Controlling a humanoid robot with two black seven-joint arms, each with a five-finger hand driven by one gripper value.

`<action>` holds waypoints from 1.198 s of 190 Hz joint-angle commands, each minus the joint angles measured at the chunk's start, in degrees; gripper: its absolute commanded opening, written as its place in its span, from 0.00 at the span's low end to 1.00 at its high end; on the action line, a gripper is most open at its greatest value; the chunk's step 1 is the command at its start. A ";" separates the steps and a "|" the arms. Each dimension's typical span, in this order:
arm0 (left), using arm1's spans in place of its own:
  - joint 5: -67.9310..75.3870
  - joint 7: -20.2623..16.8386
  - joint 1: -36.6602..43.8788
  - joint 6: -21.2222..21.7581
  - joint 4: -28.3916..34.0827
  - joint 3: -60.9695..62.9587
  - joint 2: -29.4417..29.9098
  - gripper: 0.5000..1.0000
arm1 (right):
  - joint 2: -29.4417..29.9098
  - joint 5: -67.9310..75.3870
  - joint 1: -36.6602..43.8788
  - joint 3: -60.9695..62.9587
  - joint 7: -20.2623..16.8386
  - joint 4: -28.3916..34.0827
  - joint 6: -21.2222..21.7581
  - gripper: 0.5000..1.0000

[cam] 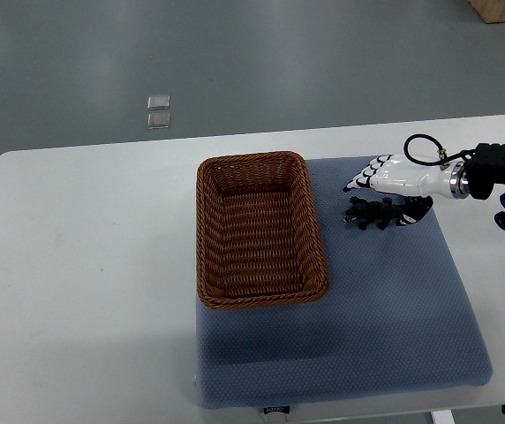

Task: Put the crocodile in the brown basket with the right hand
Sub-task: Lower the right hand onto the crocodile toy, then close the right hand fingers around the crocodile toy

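Right of centre, on the blue mat (367, 318), found the crocodile (372, 214), long axis left-right, near the right rim of the brown basket (201, 230). Saw the right hand (394, 177) just above it in frame, fingers (367, 175) spread, clamped on nothing.

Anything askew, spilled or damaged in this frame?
Nothing stands out. The brown basket sits upright and empty on the blue mat; the crocodile lies beside it, intact, by the right hand.
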 commanded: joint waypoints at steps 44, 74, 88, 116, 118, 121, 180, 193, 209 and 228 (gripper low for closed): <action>0.00 0.00 0.00 0.01 0.00 0.00 0.00 1.00 | 0.28 -0.87 -0.38 -1.37 -0.09 -0.33 -1.72 0.86; 0.00 0.00 0.00 0.01 0.00 0.00 0.00 1.00 | 0.80 -1.05 -0.21 -2.17 -0.27 -0.94 -1.90 0.86; 0.00 0.00 0.00 0.01 0.00 0.00 0.00 1.00 | 0.98 -1.05 -0.21 -2.17 -0.36 -1.12 -1.90 0.86; 0.00 0.00 0.00 0.01 0.00 0.00 0.00 1.00 | 1.24 -1.05 -0.21 -2.17 -0.53 -1.21 -2.34 0.86; 0.00 0.00 0.00 0.01 0.00 0.00 0.00 1.00 | 1.33 -1.05 -0.21 -2.17 -0.53 -1.30 -2.42 0.86; 0.00 0.00 0.00 0.01 0.00 0.00 0.00 1.00 | 1.50 -1.05 -0.21 -2.17 -0.53 -1.30 -2.51 0.86; 0.00 -0.09 0.00 0.01 0.00 0.00 0.00 1.00 | 3.62 -2.19 -0.47 -2.17 -0.62 -3.93 -2.95 0.81; 0.00 0.00 0.00 -0.08 0.00 0.00 0.00 1.00 | 3.62 -2.28 -0.56 -2.17 -0.62 -3.93 -3.04 0.79; 0.00 0.00 0.00 0.01 0.00 0.00 0.00 1.00 | 3.70 -2.28 -0.56 -2.17 -0.62 -4.02 -3.04 0.72; 0.00 0.00 0.00 0.01 0.00 0.00 0.00 1.00 | 3.70 -2.28 -0.65 -2.25 -0.62 -4.02 -2.86 0.60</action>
